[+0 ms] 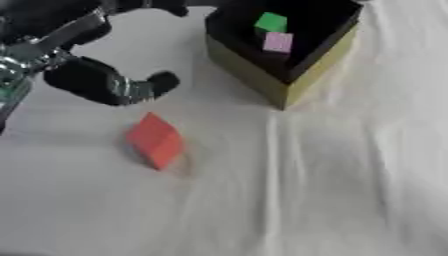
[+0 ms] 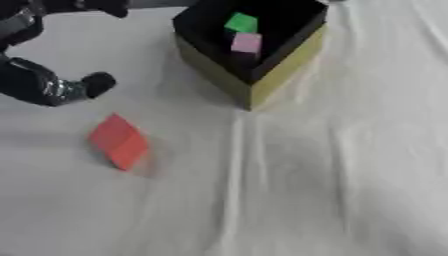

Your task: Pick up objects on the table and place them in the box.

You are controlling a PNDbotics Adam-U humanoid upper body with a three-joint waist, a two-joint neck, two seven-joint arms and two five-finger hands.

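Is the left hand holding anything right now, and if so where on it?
Nothing is held. The left hand hangs above the red block, which lies on the white cloth, apart from the hand.

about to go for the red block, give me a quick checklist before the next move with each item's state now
1. Red block free on the white cloth, nothing on it: ok.
2. Left hand holds nothing: ok.
3. Left hand is at the block: not ok, it is high above the table.
4. Box open on top: ok.
5. Room in the box beside the green cube and pink cube: ok.
6. Right hand out of the way: cannot tell, not in view.
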